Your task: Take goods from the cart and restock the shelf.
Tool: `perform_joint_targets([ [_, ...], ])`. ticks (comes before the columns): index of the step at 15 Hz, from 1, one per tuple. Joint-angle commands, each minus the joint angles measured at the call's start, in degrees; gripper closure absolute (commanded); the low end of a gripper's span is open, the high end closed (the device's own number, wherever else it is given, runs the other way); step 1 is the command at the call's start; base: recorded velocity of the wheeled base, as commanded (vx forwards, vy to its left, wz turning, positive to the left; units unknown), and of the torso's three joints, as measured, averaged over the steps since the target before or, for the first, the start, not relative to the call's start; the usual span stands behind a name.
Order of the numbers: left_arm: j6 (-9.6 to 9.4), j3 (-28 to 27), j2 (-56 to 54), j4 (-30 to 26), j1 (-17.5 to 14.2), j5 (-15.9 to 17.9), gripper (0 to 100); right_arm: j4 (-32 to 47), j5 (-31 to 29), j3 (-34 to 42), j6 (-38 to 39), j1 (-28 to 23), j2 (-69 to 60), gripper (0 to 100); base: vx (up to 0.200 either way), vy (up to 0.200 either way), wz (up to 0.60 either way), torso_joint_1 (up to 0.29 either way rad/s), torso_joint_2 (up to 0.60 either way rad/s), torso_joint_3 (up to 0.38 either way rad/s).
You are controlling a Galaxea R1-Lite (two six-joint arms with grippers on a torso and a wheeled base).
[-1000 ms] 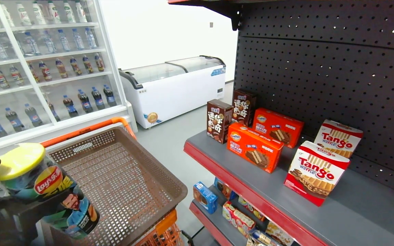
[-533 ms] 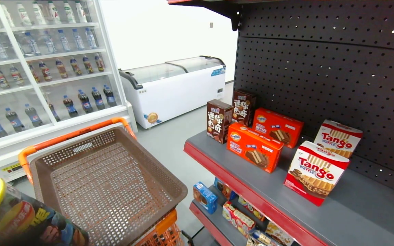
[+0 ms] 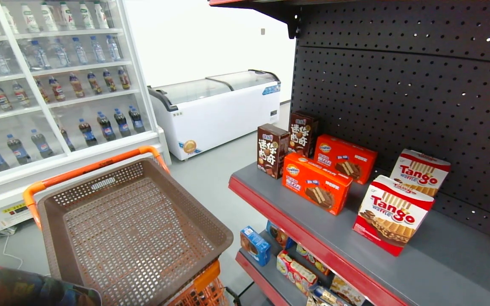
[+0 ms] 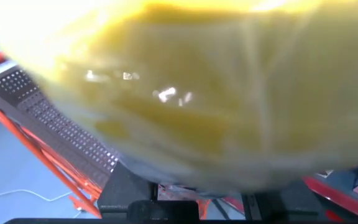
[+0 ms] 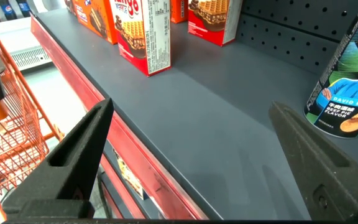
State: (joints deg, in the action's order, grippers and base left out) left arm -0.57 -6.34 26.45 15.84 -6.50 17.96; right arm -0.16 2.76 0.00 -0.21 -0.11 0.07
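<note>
Task stage: mid-transfer. One chips can (image 3: 28, 291) is out of the cart basket (image 3: 194, 199) and not yet on the shelf (image 3: 440, 263).
Done: a second can (image 5: 347, 81) of the same kind stands on the shelf deck, close to the pegboard back. The cart basket's mesh floor carries no goods that can be seen.
Left to do (judgement): carry the chips can across to the bare grey run of shelf beyond the wafer boxes (image 3: 391, 214), then set it upright beside the second can.
Chips can, location: low at the robot's left, at the near corner of the cart basket and well apart from the shelf.
Chips can, orientation: its yellow lid (image 4: 185, 81) faces the left wrist camera at very close range, so the long axis probably runs along that camera's line of sight, lid end nearest the wrist. The exact tilt cannot be told.
Second can, orientation: long axis vertical, base on the deck.
Left pincer: closed on the chips can.
Right pincer (image 5: 191, 106): released, jaws spread wide, hanging above the bare shelf deck with nothing between them.
</note>
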Motion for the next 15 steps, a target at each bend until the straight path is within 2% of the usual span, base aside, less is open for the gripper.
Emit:
perform_joint_targets([
  [1,-0.31,1.5,-4.0,-0.2,-0.2,-0.1,100,0.0,0.1,0.0,-0.1,0.0,0.0,0,0.0,0.0,0.0,0.0,0.0,0.0],
  [2,-0.31,1.7,-4.7,-0.8,-0.2,-0.3,100,0.0,0.1,0.0,-0.1,0.0,0.0,0,0.0,0.0,0.0,0.0,0.0,0.0],
  [4,-0.31,0.8,-10.6,-8.1,-0.1,-0.7,100,0.1,0.1,0.0,-0.1,0.0,0.0,0,0.0,0.0,0.0,0.0,0.0,0.0],
  [8,-0.31,-0.1,-19.2,-17.3,0.0,-0.8,100,0.0,0.1,0.0,-0.1,0.0,0.0,0,0.0,0.0,0.0,0.0,0.0,0.0],
  [10,-0.31,-0.2,-20.7,-19.2,0.0,-0.9,100,0.1,0.1,0.0,-0.1,0.0,0.0,0,0.0,0.0,0.0,0.0,0.0,0.0],
  [15,-0.22,-0.7,-20.8,-19.5,0.0,-1.0,100,0.1,0.1,0.0,-0.1,0.0,0.0,0,0.0,0.0,0.0,0.0,0.0,0.0],
])
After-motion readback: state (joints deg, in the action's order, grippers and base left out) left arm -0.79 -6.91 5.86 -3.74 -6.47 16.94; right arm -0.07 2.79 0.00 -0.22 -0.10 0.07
